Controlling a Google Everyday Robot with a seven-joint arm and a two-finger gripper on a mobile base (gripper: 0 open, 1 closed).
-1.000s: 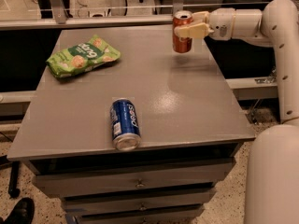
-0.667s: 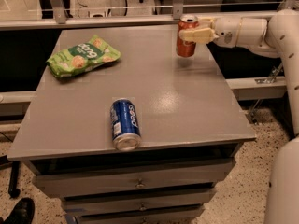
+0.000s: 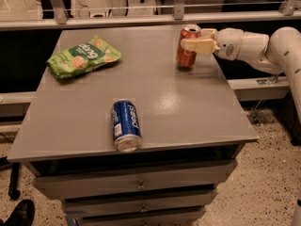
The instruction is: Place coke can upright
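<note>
Standing object: the coke can (image 3: 187, 55), red-orange with a silver top, is upright at the far right part of the grey table (image 3: 188, 107), close to the right edge.
Contact with surface: the can's base is at the tabletop; whether it rests fully on it cannot be told.
Gripper (image 3: 192, 37): reaches in from the right at the level of the can's upper half; its cream fingers (image 3: 197, 45) are closed around the can, one across the near side, the other behind.
Arm (image 3: 263, 48): white, extends rightward off the table edge.
Pepsi can (image 3: 125, 125): blue, lying on its side near the front edge, silver end toward the viewer, well apart from the coke can.
Chip bag (image 3: 83, 55): green, lying flat at the far left.
Drawers (image 3: 141, 186): stacked beneath the tabletop.
</note>
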